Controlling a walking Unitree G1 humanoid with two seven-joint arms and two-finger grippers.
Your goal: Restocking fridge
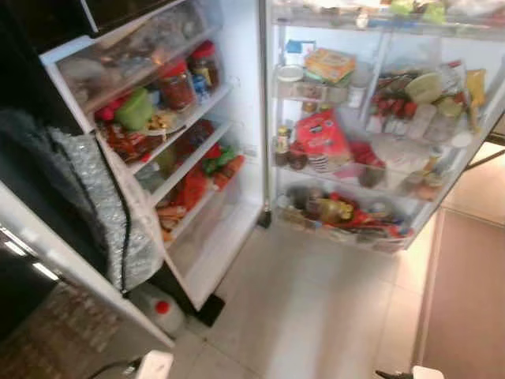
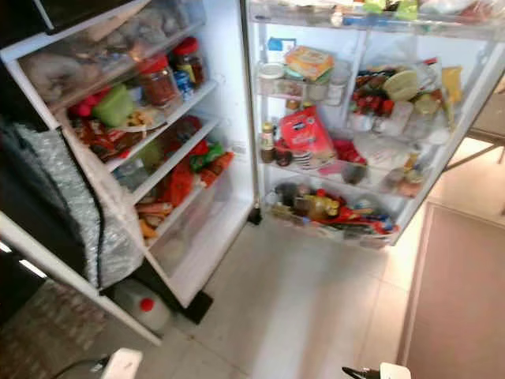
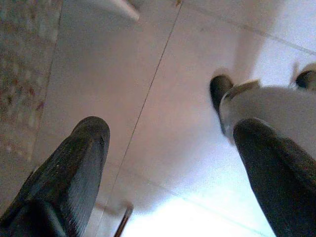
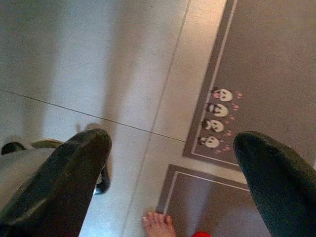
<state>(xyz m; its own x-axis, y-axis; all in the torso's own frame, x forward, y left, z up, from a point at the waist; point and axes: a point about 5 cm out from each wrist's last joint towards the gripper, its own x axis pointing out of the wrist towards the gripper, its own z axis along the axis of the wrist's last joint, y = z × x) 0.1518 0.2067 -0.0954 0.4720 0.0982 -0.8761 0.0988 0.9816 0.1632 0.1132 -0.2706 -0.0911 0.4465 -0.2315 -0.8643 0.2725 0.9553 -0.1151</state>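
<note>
The fridge stands open in front of me. Its lit inside is on the left, with shelves full of jars, a green pouch and red packets. The open door (image 1: 355, 170) on the right has crowded racks, with a red bag (image 1: 322, 138), a yellow box (image 1: 330, 63) and several bottles. In the left wrist view my left gripper (image 3: 173, 133) hangs open over the pale tiled floor, holding nothing. My right gripper (image 4: 173, 140) hangs open too, above the floor and the edge of a mat.
A white jug with a red cap (image 1: 162, 309) stands on the floor by the fridge. A silver padded bag (image 1: 95, 205) hangs at the left. A grey-brown mat (image 1: 465, 300) lies at the right. A person's bare foot (image 4: 158, 223) is near my right gripper.
</note>
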